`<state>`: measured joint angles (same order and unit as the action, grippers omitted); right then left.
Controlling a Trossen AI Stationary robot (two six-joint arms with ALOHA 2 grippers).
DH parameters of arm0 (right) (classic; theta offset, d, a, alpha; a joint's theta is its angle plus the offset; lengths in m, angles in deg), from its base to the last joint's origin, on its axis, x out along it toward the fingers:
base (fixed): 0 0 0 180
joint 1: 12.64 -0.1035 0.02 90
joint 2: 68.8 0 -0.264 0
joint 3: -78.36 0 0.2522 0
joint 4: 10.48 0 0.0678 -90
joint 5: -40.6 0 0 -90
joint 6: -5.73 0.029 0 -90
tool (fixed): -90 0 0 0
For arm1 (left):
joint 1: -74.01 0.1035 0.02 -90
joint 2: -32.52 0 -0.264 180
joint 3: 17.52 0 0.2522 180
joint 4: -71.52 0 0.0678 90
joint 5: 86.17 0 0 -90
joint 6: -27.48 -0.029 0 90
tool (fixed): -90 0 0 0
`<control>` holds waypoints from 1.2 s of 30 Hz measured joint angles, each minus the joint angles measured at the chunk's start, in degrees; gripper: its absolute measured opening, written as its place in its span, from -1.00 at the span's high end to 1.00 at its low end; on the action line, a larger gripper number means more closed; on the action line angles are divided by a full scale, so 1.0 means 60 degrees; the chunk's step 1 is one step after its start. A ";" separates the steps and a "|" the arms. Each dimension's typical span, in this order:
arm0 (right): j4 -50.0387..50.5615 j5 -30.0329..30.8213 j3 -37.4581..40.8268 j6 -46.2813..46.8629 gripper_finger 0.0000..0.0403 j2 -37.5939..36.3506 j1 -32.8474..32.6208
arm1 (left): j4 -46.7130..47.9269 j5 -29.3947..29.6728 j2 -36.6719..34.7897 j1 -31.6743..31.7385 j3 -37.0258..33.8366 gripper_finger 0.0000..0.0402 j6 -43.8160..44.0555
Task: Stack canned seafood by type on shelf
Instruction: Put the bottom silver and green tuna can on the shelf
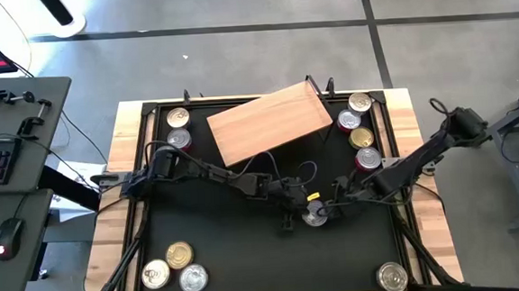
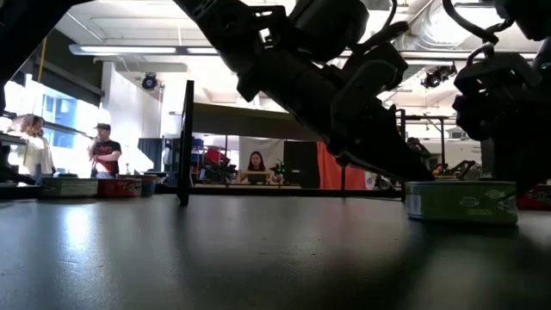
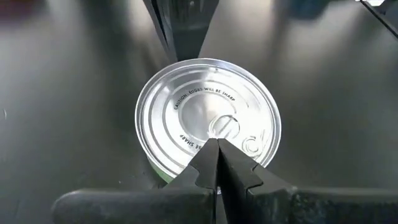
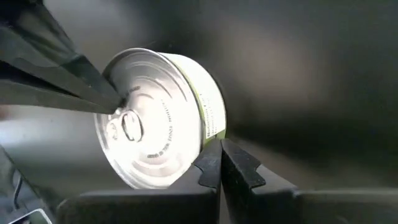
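The can [image 3: 208, 121] under the arms has a bright metal lid, smooth and mirror-glossy, with pressed rings, and a pale green paper-like label round its side. The shelf [image 1: 270, 122], at twelve o'clock on the desk [image 1: 248, 254], is bare light wood, matt. The desk top is black, smooth, with a dull sheen. Both hands look like matt dark plastic.

Both dark six-joint arms reach inward from opposite sides and meet low near the middle. The left claw [image 3: 216, 163] has its two dark fingers pressed together, tips pointing forward. The right claw [image 4: 220, 163] likewise has its fingers closed against each other, wrist angled down.
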<state>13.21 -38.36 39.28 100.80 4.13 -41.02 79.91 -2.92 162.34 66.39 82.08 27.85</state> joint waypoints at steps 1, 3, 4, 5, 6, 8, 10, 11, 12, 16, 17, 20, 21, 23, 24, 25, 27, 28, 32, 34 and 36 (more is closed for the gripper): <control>-0.0148 0.0019 0.0000 0.0002 1.00 0.0130 0.0003 | 0.0056 0.0001 0.0000 0.0000 0.0000 1.00 0.0002; -0.0236 0.0016 -0.0039 0.0002 1.00 0.0324 0.0024 | 0.0231 0.0009 -0.0004 0.0000 0.0000 1.00 0.0031; -0.0213 0.0016 -0.0099 0.0002 1.00 0.0404 0.0026 | 0.0333 0.0015 -0.0004 -0.0002 0.0004 1.00 0.0069; -0.0208 0.0016 -0.0166 0.0002 1.00 0.0443 0.0025 | 0.0456 0.0015 -0.0013 -0.0023 0.0007 1.00 0.0075; -0.0209 0.0016 -0.0223 -0.0002 1.00 0.0456 0.0025 | 0.0568 0.0034 -0.0023 -0.0048 0.0011 1.00 0.0071; -0.0104 0.0004 -0.0391 -0.0129 1.00 0.0456 0.0025 | 0.0681 0.0187 -0.0033 -0.0094 0.0011 1.00 -0.0039; 0.0006 -0.0058 -0.0608 -0.0278 1.00 0.0434 0.0017 | 0.0753 0.0291 -0.0040 -0.0130 0.0002 1.00 -0.0155; 0.0044 -0.0061 -0.0729 -0.0380 1.00 0.0419 0.0011 | 0.0790 0.0301 -0.0038 -0.0140 -0.0004 1.00 -0.0163; 0.0093 -0.0065 -0.0853 -0.0433 1.00 0.0419 0.0011 | 0.0824 0.0293 -0.0040 -0.0144 -0.0004 1.00 -0.0155; 0.0702 -0.0118 -0.1438 -0.0610 1.00 0.0416 0.0004 | 0.0929 0.0274 -0.0047 -0.0142 -0.0015 1.00 -0.0074; 0.0895 -0.0174 -0.1613 -0.0650 1.00 0.0416 -0.0001 | 0.0954 0.0278 -0.0051 -0.0142 -0.0015 1.00 -0.0076; 0.1379 -0.0174 -0.2123 -0.0675 1.00 0.0387 -0.0122 | 0.0972 0.0390 -0.0084 -0.0128 -0.0015 1.00 -0.0083; 0.1310 -0.0143 -0.2280 -0.0680 1.00 0.0372 -0.0148 | 0.0958 0.0538 -0.0080 -0.0117 -0.0015 1.00 -0.0090; 0.1073 0.0304 -0.2560 -0.0843 1.00 0.0359 -0.0177 | 0.0905 0.0683 0.0034 -0.0094 -0.0018 1.00 -0.0093; 0.1191 0.0443 -0.2643 -0.0970 1.00 0.0359 -0.0184 | 0.0907 0.0647 0.0090 -0.0063 -0.0109 1.00 -0.0072; 0.1320 0.0545 -0.2734 -0.1088 1.00 0.0377 -0.0195 | 0.0989 0.0790 0.0046 -0.0076 -0.0040 1.00 -0.0092; 0.1271 0.0588 -0.2966 -0.1206 1.00 0.0388 -0.0208 | 0.1041 0.0825 0.0015 -0.0047 -0.0044 1.00 -0.0100; 0.1259 0.0592 -0.3047 -0.1327 1.00 0.0372 -0.0211 | 0.1065 0.0819 0.0039 -0.0055 -0.0056 1.00 -0.0101; 0.1608 0.0736 -0.3351 -0.1964 1.00 0.0380 -0.0191 | 0.1655 0.0756 -0.0097 0.0032 -0.0037 1.00 -0.0339; 0.1953 0.0851 -0.3653 -0.2360 1.00 0.0278 -0.0201 | 0.2222 0.0759 -0.0312 0.0147 -0.0044 1.00 -0.0606; 0.2530 0.0912 -0.4032 -0.2831 1.00 0.0241 -0.0204 | 0.2766 0.0791 -0.0562 0.0322 -0.0050 1.00 -0.0872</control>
<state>28.40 -32.89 15.09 83.82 5.57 -42.24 96.51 1.83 158.97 68.32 81.78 22.62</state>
